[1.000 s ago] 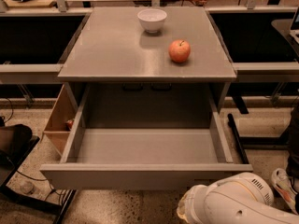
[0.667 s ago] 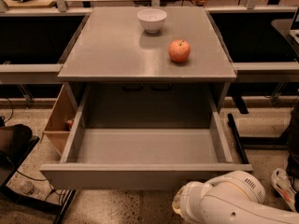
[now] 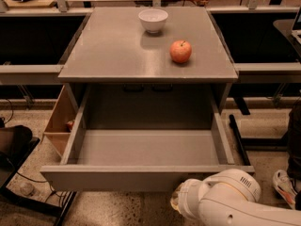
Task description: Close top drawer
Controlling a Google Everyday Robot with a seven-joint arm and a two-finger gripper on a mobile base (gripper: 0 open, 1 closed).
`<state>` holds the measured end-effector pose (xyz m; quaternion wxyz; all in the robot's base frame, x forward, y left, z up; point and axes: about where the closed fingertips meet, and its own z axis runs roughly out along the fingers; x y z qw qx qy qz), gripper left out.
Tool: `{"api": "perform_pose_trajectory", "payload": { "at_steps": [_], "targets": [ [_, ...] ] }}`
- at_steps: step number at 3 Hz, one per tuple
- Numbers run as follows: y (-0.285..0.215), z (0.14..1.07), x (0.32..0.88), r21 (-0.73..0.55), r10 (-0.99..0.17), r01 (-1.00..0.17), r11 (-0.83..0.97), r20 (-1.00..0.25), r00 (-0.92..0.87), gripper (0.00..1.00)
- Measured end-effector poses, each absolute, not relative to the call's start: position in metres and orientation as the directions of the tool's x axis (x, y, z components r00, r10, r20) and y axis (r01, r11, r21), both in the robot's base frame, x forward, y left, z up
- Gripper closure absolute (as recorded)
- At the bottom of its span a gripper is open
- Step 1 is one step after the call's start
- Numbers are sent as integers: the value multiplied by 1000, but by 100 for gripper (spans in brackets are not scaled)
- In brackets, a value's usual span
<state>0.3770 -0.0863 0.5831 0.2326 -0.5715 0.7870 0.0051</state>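
The top drawer (image 3: 148, 147) is pulled far out of the grey cabinet (image 3: 148, 55). Its grey inside holds nothing, and its flat front panel (image 3: 117, 179) faces me near the bottom of the view. My white arm (image 3: 221, 201) comes in from the lower right. Its rounded end (image 3: 181, 202) sits just below and in front of the drawer's front panel, right of the middle. My gripper itself shows at that end of the arm.
A white bowl (image 3: 153, 20) and a red apple (image 3: 180, 51) stand on the cabinet top. A light wooden box (image 3: 59, 121) stands to the left of the drawer. Cables lie on the floor at left, and a dark bag rests on a black frame there. A shoe (image 3: 284, 182) is at right.
My arm has moved left along the drawer's front panel. The drawer, bowl and apple have not moved.
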Motion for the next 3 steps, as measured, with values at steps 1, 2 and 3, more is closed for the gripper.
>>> {"api": "perform_pose_trajectory", "payload": {
  "at_steps": [1, 2, 3],
  "targets": [
    [-86, 586, 385, -275, -903, -900, 338, -365, -227, 100],
    [-87, 589, 399, -298, -911, -898, 325, -354, -213, 100],
    [-87, 593, 420, -332, -921, -895, 298, -345, -178, 100]
  ]
}}
